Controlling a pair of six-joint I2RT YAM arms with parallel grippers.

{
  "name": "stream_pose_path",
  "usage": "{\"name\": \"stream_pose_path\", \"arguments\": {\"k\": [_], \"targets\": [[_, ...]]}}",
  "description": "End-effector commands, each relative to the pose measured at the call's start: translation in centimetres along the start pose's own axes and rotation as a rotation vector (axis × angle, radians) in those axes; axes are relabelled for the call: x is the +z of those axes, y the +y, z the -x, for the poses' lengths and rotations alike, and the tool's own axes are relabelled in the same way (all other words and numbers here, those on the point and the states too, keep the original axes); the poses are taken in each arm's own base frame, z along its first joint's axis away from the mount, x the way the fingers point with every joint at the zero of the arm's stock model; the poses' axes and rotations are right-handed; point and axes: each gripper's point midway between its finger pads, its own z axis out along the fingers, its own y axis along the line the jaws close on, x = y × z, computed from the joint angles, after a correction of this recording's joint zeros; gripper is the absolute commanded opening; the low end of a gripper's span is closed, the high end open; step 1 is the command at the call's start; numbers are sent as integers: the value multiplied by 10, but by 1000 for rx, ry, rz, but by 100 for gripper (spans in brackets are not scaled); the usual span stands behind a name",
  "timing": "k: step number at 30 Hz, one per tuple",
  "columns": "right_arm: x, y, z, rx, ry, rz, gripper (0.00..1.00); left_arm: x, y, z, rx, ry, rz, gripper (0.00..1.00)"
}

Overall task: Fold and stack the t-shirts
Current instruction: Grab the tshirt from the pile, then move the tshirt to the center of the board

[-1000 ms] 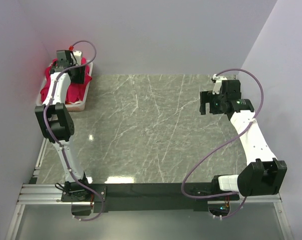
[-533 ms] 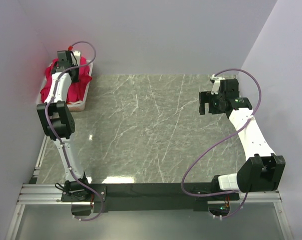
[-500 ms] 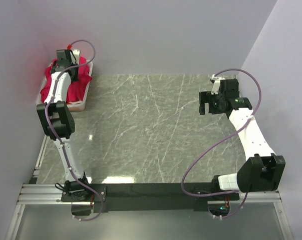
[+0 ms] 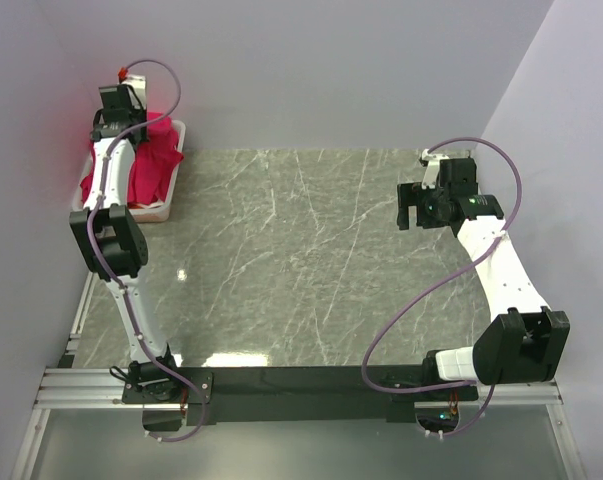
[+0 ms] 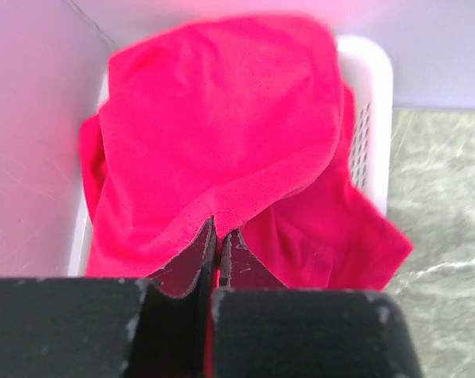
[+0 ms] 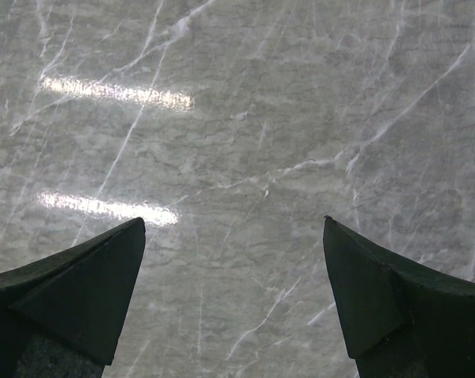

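A heap of crimson t-shirts (image 4: 153,160) fills the white bin (image 4: 153,212) at the far left corner of the table. In the left wrist view the top t-shirt (image 5: 221,118) is drawn up into a peak, and my left gripper (image 5: 219,228) is shut on a pinch of its fabric. Seen from above, the left gripper (image 4: 129,122) hangs over the bin's far end, its fingertips hidden under the wrist. My right gripper (image 4: 408,207) hovers over the bare table at the right. It is open wide (image 6: 234,224) with nothing between its fingers.
The grey marble table (image 4: 311,250) spans the middle of the scene. Walls close in at the back, left and right. The bin's rim (image 5: 375,102) touches the left wall, and a red sleeve drapes over its right side.
My left gripper has shut on the top t-shirt's fabric and moved toward the back wall, pulling the cloth up. The right arm has barely shifted.
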Motion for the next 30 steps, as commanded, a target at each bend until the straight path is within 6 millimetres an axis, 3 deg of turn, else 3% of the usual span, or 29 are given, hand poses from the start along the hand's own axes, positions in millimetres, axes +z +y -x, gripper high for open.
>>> {"name": "stream_pose_path", "arguments": {"k": [1,4,6,8,9,11,17,21,24,27,30], "targets": [[-8,0,18,-9,-45,2,100,-76,29,112,-96,-307,17,1],[-7,0,18,-7,-44,6,100,-120,29,161,-127,-443,-37,0],[-8,2,20,-7,-49,11,100,-162,22,197,-127,-557,-95,0],[-9,2,21,-7,-51,14,100,-190,10,215,-126,-622,-139,1],[-9,2,21,-6,-49,15,100,-220,8,229,-121,-683,-165,1],[-10,3,22,-6,-51,22,100,-249,-6,244,-126,-754,-219,1],[-17,6,26,-10,-64,37,100,-372,-41,291,-206,-994,-475,1],[-22,8,28,-14,-75,44,100,-464,-64,308,-233,-1160,-658,1],[-26,10,29,-17,-86,50,100,-513,-73,315,-276,-1245,-766,1],[-28,12,29,-18,-90,60,100,-544,-80,317,-314,-1292,-882,1],[-28,13,29,-17,-90,69,100,-553,-92,316,-339,-1280,-977,1]]}}
